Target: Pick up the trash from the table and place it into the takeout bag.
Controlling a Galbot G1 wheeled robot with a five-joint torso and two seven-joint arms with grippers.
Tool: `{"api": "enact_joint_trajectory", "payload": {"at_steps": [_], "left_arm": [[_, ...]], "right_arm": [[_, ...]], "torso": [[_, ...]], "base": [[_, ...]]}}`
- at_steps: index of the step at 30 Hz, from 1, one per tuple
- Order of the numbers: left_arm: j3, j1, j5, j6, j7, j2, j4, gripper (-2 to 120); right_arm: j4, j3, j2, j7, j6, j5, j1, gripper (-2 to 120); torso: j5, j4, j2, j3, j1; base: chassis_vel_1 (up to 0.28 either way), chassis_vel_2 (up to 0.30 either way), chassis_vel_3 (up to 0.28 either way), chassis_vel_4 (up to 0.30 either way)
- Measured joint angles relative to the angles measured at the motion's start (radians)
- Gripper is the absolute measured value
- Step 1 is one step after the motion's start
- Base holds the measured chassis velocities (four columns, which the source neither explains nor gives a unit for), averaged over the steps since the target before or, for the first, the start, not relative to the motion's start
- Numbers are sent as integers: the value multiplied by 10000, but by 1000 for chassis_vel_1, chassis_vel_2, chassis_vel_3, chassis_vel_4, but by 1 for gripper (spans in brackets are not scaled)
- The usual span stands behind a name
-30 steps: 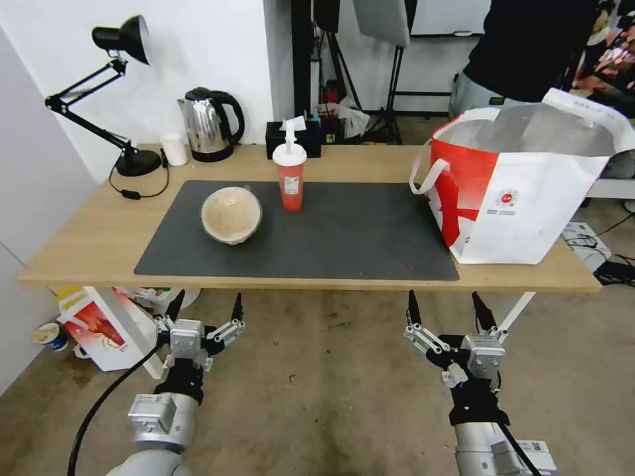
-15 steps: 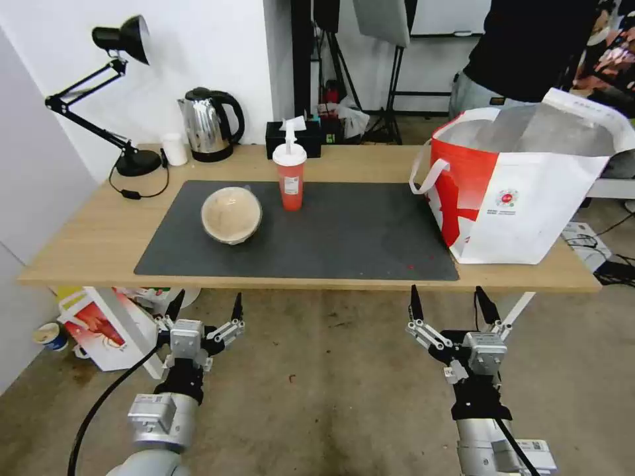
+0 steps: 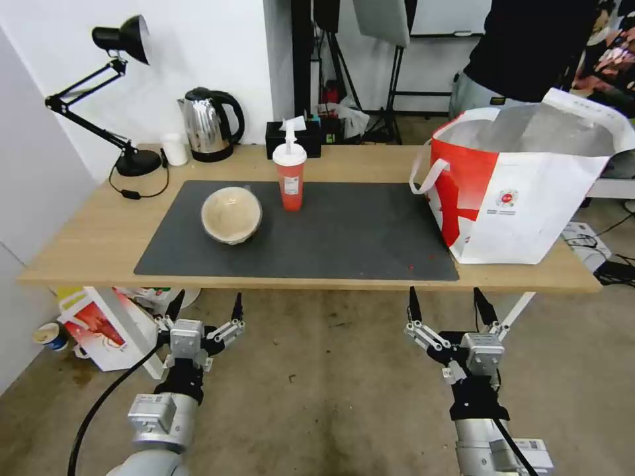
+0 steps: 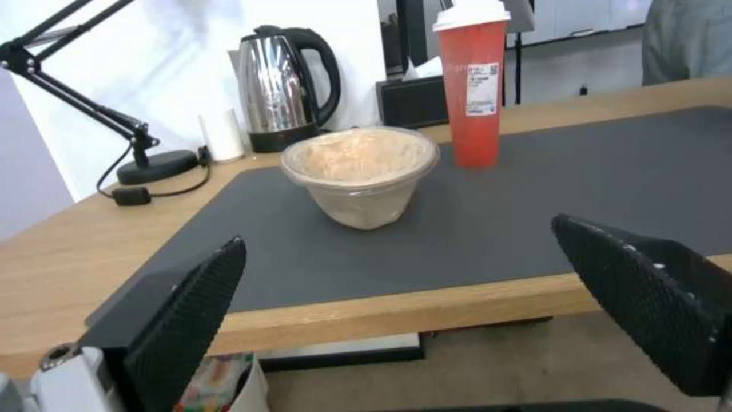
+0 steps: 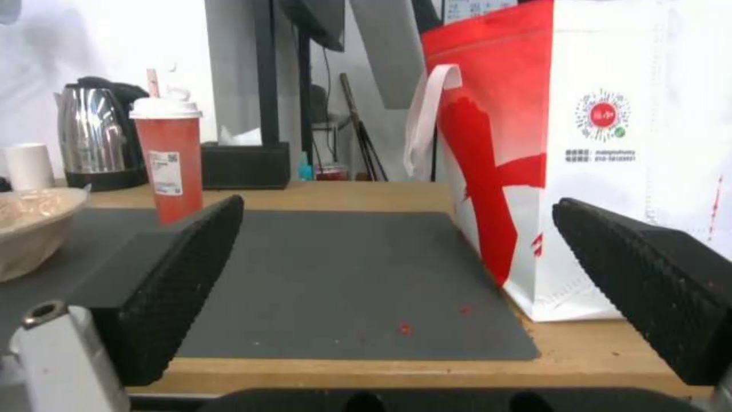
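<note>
A tan round paper bowl (image 3: 231,215) (image 4: 360,173) (image 5: 31,229) sits on the dark mat, left of centre. Just behind and right of it stands a red cup (image 3: 290,175) (image 4: 473,86) (image 5: 169,166) with a white lid and straw. The takeout bag (image 3: 522,185) (image 5: 580,149), white and red with foil lining, stands open at the table's right end. My left gripper (image 3: 205,307) (image 4: 404,309) is held open in front of the table's front edge, in line with the bowl. My right gripper (image 3: 446,304) (image 5: 397,292) is open too, in front of the edge near the bag. Both hold nothing.
Along the back of the light-wood table (image 3: 86,244) stand a black desk lamp (image 3: 126,99), a steel kettle (image 3: 208,125), a small white cup (image 3: 174,149) and a black tissue box (image 3: 292,137). A smaller red-white bag (image 3: 106,327) stands on the floor under the left end. A person stands behind the takeout bag.
The right gripper has shifted very slightly, at the same height. The left gripper and everything on the table are as before.
</note>
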Motion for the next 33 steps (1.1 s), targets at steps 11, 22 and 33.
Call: {"api": "enact_joint_trajectory", "payload": {"at_steps": [11, 22, 33], "left_arm": [[0, 0, 0, 0, 0, 0, 0, 100], [0, 0, 0, 0, 0, 0, 0, 100], [0, 0, 0, 0, 0, 0, 0, 100]], "right_arm": [[1279, 422, -959, -3042, 378, 2843, 1655, 100], [1493, 1289, -3062, -8105, -113, 8446, 4443, 100], [683, -855, -3006, -6684, -2829, 9786, 8535, 100]], "torso": [[0, 4, -1, 1, 0], [-3, -1, -1, 0, 2], [0, 0, -1, 2, 2]], "base": [[0, 0, 0, 0], [0, 0, 0, 0], [0, 0, 0, 0]]}}
